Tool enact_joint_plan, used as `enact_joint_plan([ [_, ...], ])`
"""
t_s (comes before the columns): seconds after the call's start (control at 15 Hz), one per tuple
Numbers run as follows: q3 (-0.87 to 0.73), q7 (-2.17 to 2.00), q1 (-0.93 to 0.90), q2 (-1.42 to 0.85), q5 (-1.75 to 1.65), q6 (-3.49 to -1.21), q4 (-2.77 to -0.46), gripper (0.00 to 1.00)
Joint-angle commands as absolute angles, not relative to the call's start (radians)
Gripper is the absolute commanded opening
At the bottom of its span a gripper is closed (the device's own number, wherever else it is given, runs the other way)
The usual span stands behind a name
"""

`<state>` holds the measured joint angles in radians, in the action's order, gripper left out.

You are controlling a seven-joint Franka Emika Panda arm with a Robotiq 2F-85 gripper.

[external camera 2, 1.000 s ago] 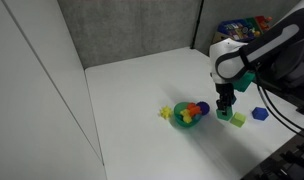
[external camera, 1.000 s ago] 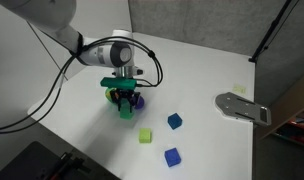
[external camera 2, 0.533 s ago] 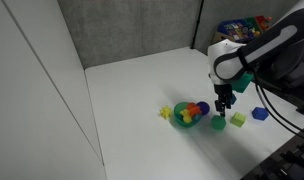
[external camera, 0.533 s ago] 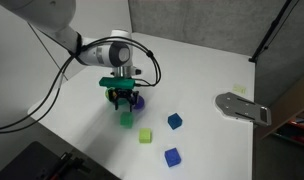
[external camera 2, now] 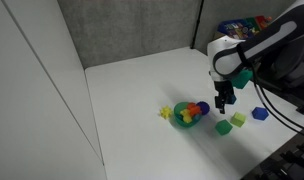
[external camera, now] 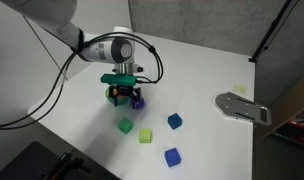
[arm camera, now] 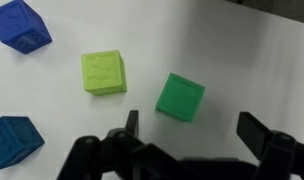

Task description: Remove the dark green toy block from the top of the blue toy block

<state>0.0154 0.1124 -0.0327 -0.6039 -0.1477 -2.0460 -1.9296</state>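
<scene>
The dark green toy block (external camera: 124, 125) (external camera 2: 222, 127) (arm camera: 180, 97) lies on the white table by itself, touching nothing. The dark blue toy block (external camera: 174, 121) (external camera 2: 259, 113) (arm camera: 12, 142) sits apart from it with nothing on top. My gripper (external camera: 123, 97) (external camera 2: 223, 103) (arm camera: 192, 128) hangs open a little above the green block. In the wrist view its two black fingers (arm camera: 257, 130) stand wide on either side, just below the block, and hold nothing.
A yellow-green cube (external camera: 145, 135) (arm camera: 104, 73) lies between the green and blue blocks. A brighter blue cube (external camera: 171, 157) (arm camera: 20, 25) sits nearer the table's front. A green bowl (external camera 2: 188, 115) of toys stands beside the gripper. A grey metal plate (external camera: 242, 107) lies at the table's side.
The gripper has opened and let go of the green block, which now rests on the table. The gripper has risen slightly above it.
</scene>
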Motion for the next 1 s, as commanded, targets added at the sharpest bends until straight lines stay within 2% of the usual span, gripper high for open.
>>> enact_joint_plan([
  [0.0,0.016,0.097,-0.025,-0.576,-0.126,-1.957,-1.882,1.0],
  [0.47,0.008,-0.038,-0.042,-0.43,-0.105,-1.959,-1.915,1.0],
  [0.93,0.012,-0.18,-0.048,-0.206,-0.064,-2.039,-2.075,1.0],
])
